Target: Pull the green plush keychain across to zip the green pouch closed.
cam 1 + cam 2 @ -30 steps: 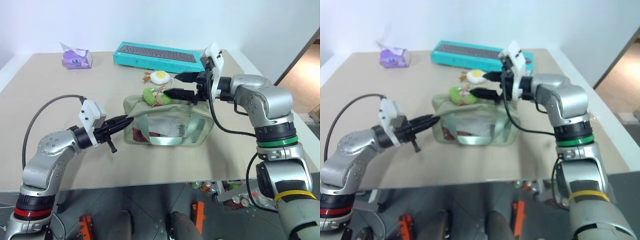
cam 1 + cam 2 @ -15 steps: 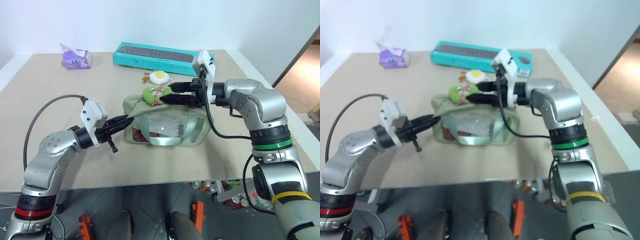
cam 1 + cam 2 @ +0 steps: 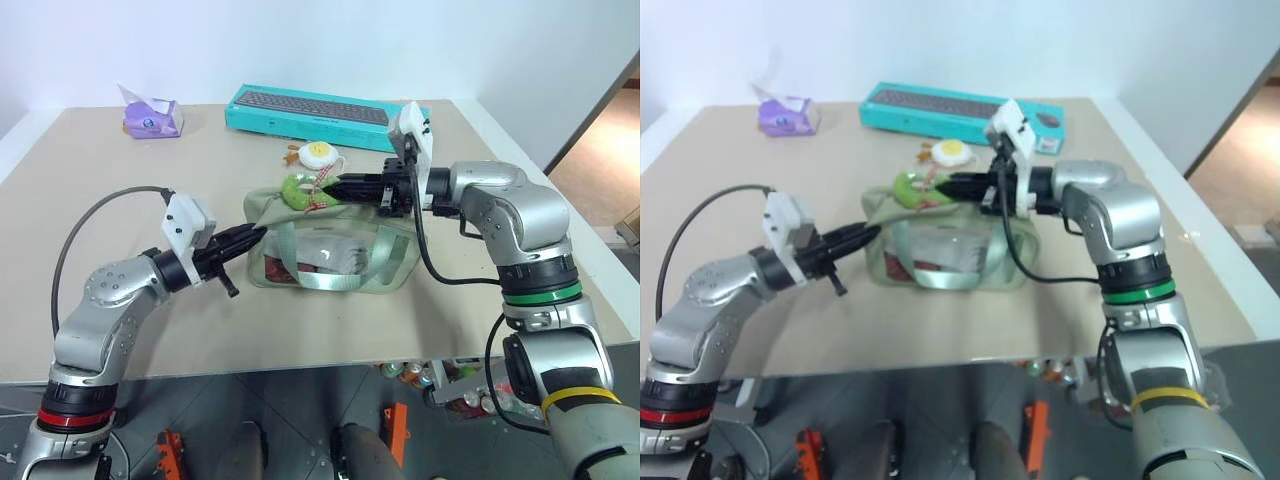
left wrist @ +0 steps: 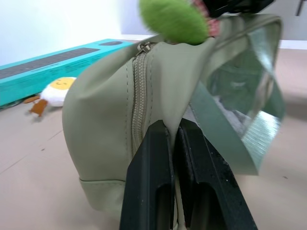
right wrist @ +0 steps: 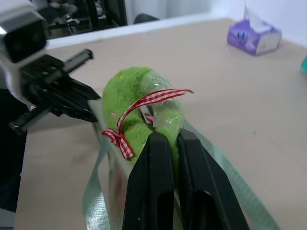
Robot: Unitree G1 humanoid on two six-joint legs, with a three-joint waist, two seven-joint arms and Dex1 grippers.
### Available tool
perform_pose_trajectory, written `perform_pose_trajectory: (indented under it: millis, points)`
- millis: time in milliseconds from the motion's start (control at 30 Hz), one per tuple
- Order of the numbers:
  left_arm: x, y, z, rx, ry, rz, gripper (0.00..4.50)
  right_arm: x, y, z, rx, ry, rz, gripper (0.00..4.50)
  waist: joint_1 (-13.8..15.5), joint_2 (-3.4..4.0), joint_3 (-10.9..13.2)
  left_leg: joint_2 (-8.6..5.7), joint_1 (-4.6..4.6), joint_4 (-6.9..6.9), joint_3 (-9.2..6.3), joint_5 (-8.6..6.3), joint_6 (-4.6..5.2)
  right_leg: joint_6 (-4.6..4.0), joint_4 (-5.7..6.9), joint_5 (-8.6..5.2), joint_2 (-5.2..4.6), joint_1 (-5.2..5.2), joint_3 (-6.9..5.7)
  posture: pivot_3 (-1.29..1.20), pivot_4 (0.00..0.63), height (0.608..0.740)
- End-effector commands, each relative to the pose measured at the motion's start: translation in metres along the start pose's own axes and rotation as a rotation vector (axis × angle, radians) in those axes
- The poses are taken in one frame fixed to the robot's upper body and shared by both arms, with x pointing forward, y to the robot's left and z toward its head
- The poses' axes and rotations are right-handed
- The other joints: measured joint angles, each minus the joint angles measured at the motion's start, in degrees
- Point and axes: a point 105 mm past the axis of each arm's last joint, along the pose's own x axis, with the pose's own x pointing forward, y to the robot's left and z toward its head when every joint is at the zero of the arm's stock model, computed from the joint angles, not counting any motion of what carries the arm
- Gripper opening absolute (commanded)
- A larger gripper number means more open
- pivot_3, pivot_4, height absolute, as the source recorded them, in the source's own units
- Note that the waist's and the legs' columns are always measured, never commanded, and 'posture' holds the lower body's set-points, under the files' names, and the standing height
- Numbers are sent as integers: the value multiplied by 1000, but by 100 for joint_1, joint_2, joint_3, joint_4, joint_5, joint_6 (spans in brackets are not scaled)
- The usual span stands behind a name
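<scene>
Currently the small fuzzy green plush keychain (image 3: 301, 189), wrapped with a red-and-white checked ribbon, sits on top of the boxy sage-green fabric pouch (image 3: 325, 243) at its left end, near the middle of the beige table (image 3: 130, 300). Right gripper (image 3: 336, 187) reaches in from the right along the pouch top, its two black fingers (image 5: 154, 182) clamped on the plush's edge. Left gripper (image 3: 256, 235) comes from the left, fingers (image 4: 152, 182) pinched tight on the fabric at the pouch's left end wall, just beside the zipper's end. Pouch has clear plastic side windows and green webbing straps (image 3: 330, 283) hanging down the near face.

White-and-yellow egg-shaped plush charm (image 3: 317, 154) lies on the table just behind the pouch. Teal keyboard box (image 3: 318, 110) sits further back, along the far edge. Purple tissue pack (image 3: 153, 115) is at the far left corner, well apart from everything else.
</scene>
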Motion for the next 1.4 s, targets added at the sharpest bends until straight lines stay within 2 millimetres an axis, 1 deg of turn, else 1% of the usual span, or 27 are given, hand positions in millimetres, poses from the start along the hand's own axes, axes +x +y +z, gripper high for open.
perform_pose_trajectory:
  millis: [33, 100, 200, 467, 733, 900, 1000, 1133, 1300, 1400]
  points:
    - [2, 3, 1, -29, -2, 33, 0, -14, -5, 40, -123, -141, -67, 44, 2, 0, 0, 0, 0, 0, 0, 0, 0, 4, 0, 2, 0, 0, 0, 0, 150, 740]
    - [2, 4, 2, -33, -5, 48, 0, -21, -9, 49, -151, -176, -107, 44, 1, 0, 0, 0, -1, 0, 0, 0, 0, 10, 0, 5, 0, -1, 0, 0, 150, 740]
    - [3, 2, 2, -38, -6, 39, 0, -32, -16, 61, -183, -222, -173, 44, -1, 0, 0, 0, 0, 0, 0, 0, 0, 6, 0, 4, 0, -1, 0, 0, 150, 740]
    - [2, 2, 1, -67, -18, 53, 0, -47, -23, 72, -211, -258, -245, 44, 0, 0, 0, 0, -4, 0, 2, 0, 0, -1, -1, -1, 0, -2, 1, 0, 150, 740]
    - [-1, 8, -10, -67, 15, 110, 0, -58, -24, 85, -228, -292, -272, 44, -6, 1, 1, 4, -4, -8, 1, 0, 0, 2, 0, 1, 6, -10, 1, 0, 150, 740]
    - [-2, 20, -10, -87, 4, 187, 0, -65, -26, 80, -226, -272, -294, 44, -3, 1, 1, 4, -7, -7, 1, 0, -1, 1, 0, 1, 5, -10, 1, 0, 150, 740]
    - [-3, 25, -11, -69, 14, 214, 0, -70, -29, 77, -220, -266, -318, 44, -7, 1, 1, 4, -5, -7, 2, 0, -1, -3, 0, -1, 6, -11, 2, 0, 150, 740]
    - [-4, 28, -9, -50, 10, 229, 0, -84, -38, 69, -218, -242, -385, 44, -8, 1, 1, 5, -4, -8, 1, 0, -1, -4, 0, -1, 7, -11, 2, 0, 150, 740]
    - [-4, 29, -2, -15, -11, 245, 0, -113, -55, 49, -199, -194, -521, 44, -8, 1, 1, 4, -4, -8, 3, 0, -1, -6, 0, -2, 7, -10, 4, 0, 150, 740]
    - [-4, 30, 2, 5, -28, 270, 0, -143, -71, 30, -189, -149, -666, 44, -8, 1, 1, 4, -4, -7, 6, 0, -1, -7, 0, -3, 6, -11, 6, 0, 150, 740]
